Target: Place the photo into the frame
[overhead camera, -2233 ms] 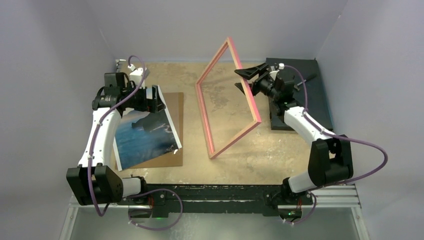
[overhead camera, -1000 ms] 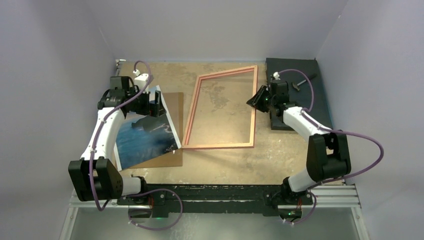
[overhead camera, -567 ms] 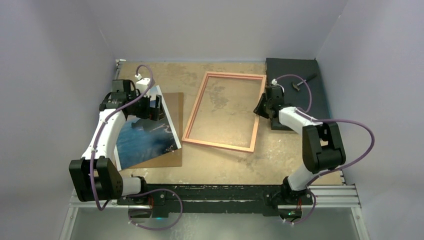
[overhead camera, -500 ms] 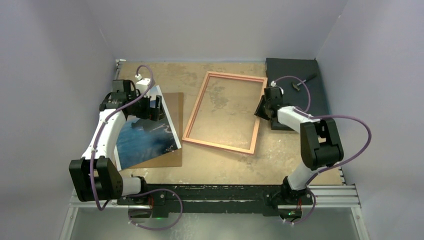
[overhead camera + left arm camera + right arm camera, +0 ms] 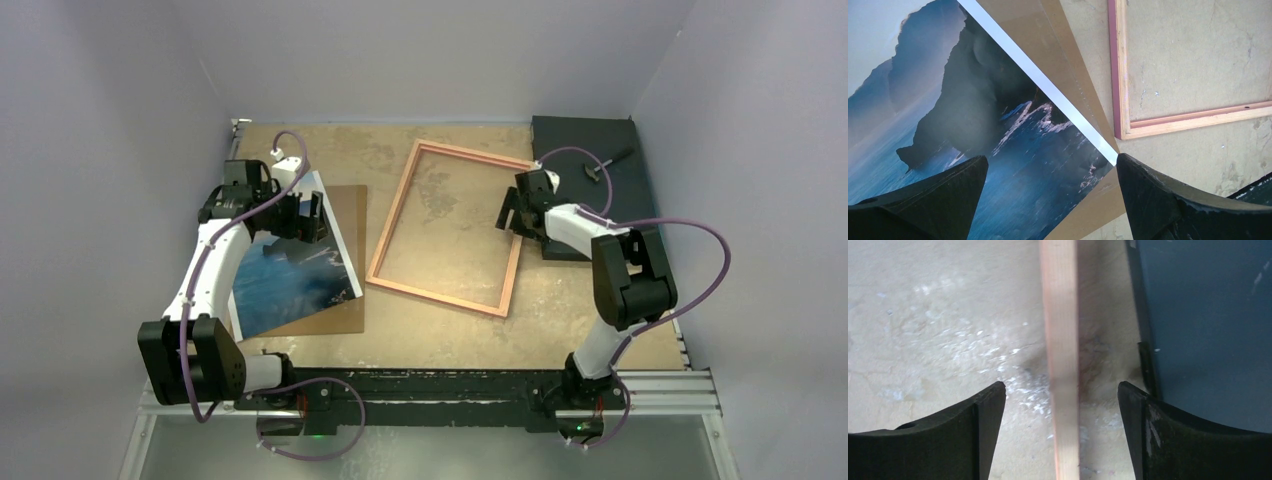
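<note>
Since a couple of seconds ago the frame (image 5: 437, 297) has gone from propped up on edge to lying flat on the desk (image 5: 450, 345), and the right gripper (image 5: 512, 212) has let go of it.

From above, the photo (image 5: 290, 280) lies on the brown backing board (image 5: 350, 215) at the left, with the left gripper (image 5: 310, 215) over its far end.

Left wrist view: gripper spread wide, pinching nothing, photo right below. It looks thin, floppy and slick, so I'd take it by the white border at the corner near the board's edge.

Right wrist view: gripper spread either side of the frame's rail, not touching. Stiff rim, open middle, so grab the rim only.
</note>
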### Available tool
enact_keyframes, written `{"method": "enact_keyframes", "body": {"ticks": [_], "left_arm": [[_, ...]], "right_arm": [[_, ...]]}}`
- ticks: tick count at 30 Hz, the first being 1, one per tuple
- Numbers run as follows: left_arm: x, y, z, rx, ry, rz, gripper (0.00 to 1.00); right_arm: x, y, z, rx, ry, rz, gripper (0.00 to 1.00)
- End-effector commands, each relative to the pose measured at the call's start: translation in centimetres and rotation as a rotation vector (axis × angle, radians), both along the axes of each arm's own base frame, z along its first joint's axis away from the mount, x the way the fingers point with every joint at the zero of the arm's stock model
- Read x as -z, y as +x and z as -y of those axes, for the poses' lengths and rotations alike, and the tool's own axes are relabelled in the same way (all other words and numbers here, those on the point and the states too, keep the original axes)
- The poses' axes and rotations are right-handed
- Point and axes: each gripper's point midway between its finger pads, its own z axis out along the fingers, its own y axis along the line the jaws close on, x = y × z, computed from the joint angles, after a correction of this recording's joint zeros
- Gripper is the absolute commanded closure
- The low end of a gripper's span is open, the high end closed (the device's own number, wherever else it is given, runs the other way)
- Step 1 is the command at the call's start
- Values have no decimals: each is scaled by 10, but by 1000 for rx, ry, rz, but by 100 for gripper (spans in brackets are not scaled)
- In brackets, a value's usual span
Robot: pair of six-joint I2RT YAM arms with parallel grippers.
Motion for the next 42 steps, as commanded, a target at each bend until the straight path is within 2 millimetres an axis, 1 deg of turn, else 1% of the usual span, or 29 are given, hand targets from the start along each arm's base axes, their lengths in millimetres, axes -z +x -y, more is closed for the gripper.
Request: {"method": "enact_keyframes", "body": {"ticks": [1, 3, 5, 7, 9, 11, 12, 13, 15, 16, 17, 18, 20, 22, 26, 29, 31, 34, 38, 39, 42], "left_arm": [[-12, -1, 0, 19, 12, 33, 0], [-16, -1, 0, 20, 10, 29, 0], [-22, 0, 0, 17, 4, 38, 0], [-27, 0, -1, 12, -2, 46, 0], [-33, 1, -3, 7, 1, 55, 0], [-37, 1, -7, -2, 5, 59, 0], [-38, 1, -10, -7, 7, 60, 0], [-39, 2, -12, -14, 9, 61, 0], [-39, 1, -16, -23, 14, 59, 0], [-38, 1, -17, -26, 19, 56, 0], [-38, 0, -18, -28, 24, 53, 0], [-37, -1, -19, -28, 28, 51, 0], [-36, -4, -22, -32, 36, 51, 0], [-35, -6, -23, -32, 41, 52, 0], [-35, -8, -24, -32, 48, 58, 0], [-37, -7, -25, -33, 54, 64, 0], [-37, -7, -26, -34, 64, 69, 0], [-35, -8, -29, -38, 78, 69, 0], [-30, -9, -31, -33, 88, 60, 0], [-29, -10, -32, -32, 92, 57, 0], [-27, -10, -33, -35, 101, 57, 0]], "right_arm": [[-51, 15, -12, 16, -85, 90, 13], [-65, 21, -20, 17, -96, 108, 8], [-80, 30, -32, 8, -98, 138, 6], [-89, 39, -50, -9, -76, 155, 3], [-93, 47, -71, -33, -43, 162, 3], [-92, 55, -101, -77, -2, 165, 2], [-91, 57, -120, -108, 8, 170, 1], [-91, 64, -142, -135, 12, 173, 1], [-86, 68, -184, -186, -3, 162, 1], [-80, 68, -203, -200, -13, 146, 1], [-79, 70, -219, -213, -17, 144, 1], [-74, 69, -237, -233, -24, 137, 1], [-65, 72, -258, -240, -30, 134, 1], [-59, 74, -271, -241, -28, 141, 1], [-48, 76, -284, -249, -19, 147, 1], [-35, 76, -288, -252, -24, 135, 2], [-27, 76, -290, -254, -32, 130, 4], [-18, 75, -295, -273, -51, 130, 13], [-7, 74, -307, -333, -62, 133, 29], [-3, 73, -310, -347, -72, 129, 31], [2, 68, -316, -382, -90, 128, 39]]}}
